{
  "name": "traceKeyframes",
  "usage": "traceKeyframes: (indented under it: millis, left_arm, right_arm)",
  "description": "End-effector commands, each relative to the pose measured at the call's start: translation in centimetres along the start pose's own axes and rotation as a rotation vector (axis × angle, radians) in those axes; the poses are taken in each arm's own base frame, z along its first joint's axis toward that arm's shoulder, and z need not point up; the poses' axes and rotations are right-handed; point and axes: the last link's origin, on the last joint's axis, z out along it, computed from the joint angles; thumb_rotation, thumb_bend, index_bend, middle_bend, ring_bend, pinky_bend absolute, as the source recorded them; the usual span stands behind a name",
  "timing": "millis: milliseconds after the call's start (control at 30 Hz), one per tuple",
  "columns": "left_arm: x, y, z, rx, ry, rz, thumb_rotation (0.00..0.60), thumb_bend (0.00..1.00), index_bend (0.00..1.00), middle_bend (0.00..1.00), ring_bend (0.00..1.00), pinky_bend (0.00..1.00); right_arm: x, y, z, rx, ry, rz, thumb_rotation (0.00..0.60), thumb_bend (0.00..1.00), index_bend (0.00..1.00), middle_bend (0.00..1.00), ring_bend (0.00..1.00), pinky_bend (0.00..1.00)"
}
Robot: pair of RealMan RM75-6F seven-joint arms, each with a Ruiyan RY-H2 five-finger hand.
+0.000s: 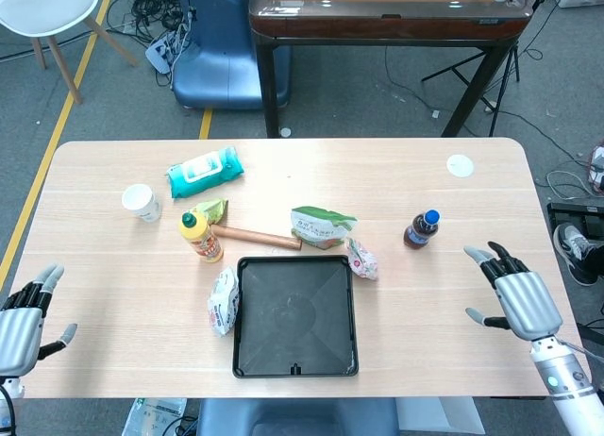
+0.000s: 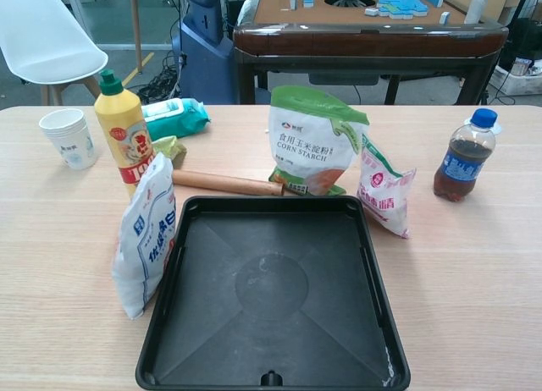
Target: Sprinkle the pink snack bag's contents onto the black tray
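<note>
The pink snack bag (image 1: pixel 361 259) (image 2: pixel 383 188) stands upright at the black tray's far right corner, touching the corn starch bag (image 2: pixel 315 140). The square black tray (image 1: pixel 295 359) (image 2: pixel 169 298) lies bare at the table's front middle. My right hand (image 1: pixel 515 297) hovers over the table's right side with its fingers spread, well to the right of the pink bag and holding nothing. My left hand (image 1: pixel 23 315) is at the table's front left edge, fingers spread and holding nothing. The chest view shows neither hand.
A white-and-blue bag (image 2: pixel 146 234) leans on the tray's left rim. Behind the tray lie a wooden rolling pin (image 2: pixel 227 183), a yellow sauce bottle (image 2: pixel 122 132), a paper cup (image 2: pixel 69 138), a teal wipes pack (image 1: pixel 205 170), and a dark drink bottle (image 1: pixel 421 229) on the right.
</note>
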Motion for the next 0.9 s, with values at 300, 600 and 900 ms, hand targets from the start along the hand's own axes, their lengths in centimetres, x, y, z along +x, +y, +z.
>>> traceKeyframes:
  millis: [300, 600, 900]
  left_arm:
    - [0.0, -0.3, -0.5, 0.011, 0.002, -0.003, 0.600, 0.23, 0.08, 0.10, 0.16, 0.23]
    - [0.1, -0.3, -0.8, 0.017, 0.001, -0.003, 0.600, 0.23, 0.08, 0.10, 0.16, 0.23]
    - [0.1, -0.4, -1.0, 0.022, -0.002, -0.003, 0.600, 0.23, 0.08, 0.10, 0.16, 0.23]
  right_arm:
    - [-0.8, -2.8, 7.1, 0.122, -0.160, 0.089, 0.600, 0.12, 0.12, 0.23, 0.10, 0.26]
    - [-0.3, -5.9, 10.9, 0.239, -0.231, 0.131, 0.600, 0.15, 0.12, 0.23, 0.10, 0.26]
    - [-0.4, -8.8, 14.2, 0.295, -0.314, 0.164, 0.600, 0.05, 0.12, 0.23, 0.10, 0.26]
